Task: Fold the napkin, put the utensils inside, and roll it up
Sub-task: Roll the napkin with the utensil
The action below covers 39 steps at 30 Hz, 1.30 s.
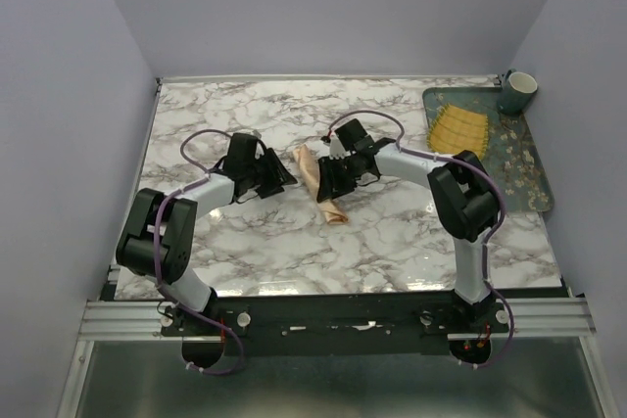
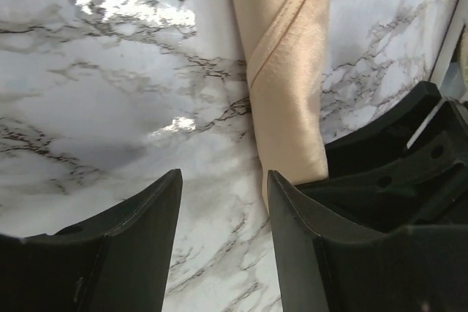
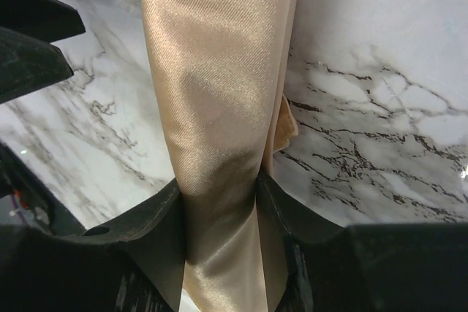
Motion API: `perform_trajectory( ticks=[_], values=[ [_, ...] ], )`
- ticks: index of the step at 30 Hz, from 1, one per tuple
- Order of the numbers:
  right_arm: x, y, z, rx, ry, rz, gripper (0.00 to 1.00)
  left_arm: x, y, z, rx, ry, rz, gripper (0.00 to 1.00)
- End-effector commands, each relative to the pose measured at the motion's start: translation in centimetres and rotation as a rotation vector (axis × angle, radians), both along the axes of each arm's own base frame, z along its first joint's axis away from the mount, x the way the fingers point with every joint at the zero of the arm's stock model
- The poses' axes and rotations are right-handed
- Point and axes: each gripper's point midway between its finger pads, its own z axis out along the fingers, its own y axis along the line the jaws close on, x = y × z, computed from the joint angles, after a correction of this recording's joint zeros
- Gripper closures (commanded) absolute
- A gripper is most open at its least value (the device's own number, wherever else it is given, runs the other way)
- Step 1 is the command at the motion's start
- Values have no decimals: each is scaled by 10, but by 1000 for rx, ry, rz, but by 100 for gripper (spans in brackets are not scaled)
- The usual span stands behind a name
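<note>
Napkin [image 3: 219, 107] is thin, light, satiny. Probably limp and slippery, so pinch across the overlapped layers mid-roll. It's peach-orange with a stitched hem, rolled into a narrow tube, and lies mid marble tabletop [image 1: 245, 252]. Right gripper [image 3: 219, 202] is clamped on the roll. Left gripper [image 2: 223, 195] is spread and empty, just beside it.
</note>
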Motion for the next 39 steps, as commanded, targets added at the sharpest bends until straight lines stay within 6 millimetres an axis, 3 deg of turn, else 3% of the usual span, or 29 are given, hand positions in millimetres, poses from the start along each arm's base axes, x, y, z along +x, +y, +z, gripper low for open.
perform_trajectory(
  ticks=[1, 10, 20, 27, 31, 36, 38, 39],
  values=[
    [-17, 8, -3, 188, 141, 76, 52, 9, -20, 17, -53, -41, -52, 42],
    [-12, -15, -2, 403, 287, 122, 48, 15, -35, 11, -46, -21, -91, 45],
    [-4, -31, -15, 408, 319, 82, 42, 20, -59, 8, -87, -15, -109, 46],
    [-2, -37, -10, 362, 279, 84, 37, 21, -63, -2, -95, 8, -99, 47],
    [8, -49, 2, 208, 154, 37, 25, 13, -49, 6, -51, -18, -63, 46],
    [17, -53, 27, 25, 8, -6, 21, 10, -21, 24, -2, -74, 23, 42],
    [27, -60, 28, -94, -77, -45, 19, 6, -11, 36, -4, -102, 50, 41],
    [20, -55, 27, -157, -93, -29, 18, 9, -3, 40, 4, -117, 71, 40]
  ],
)
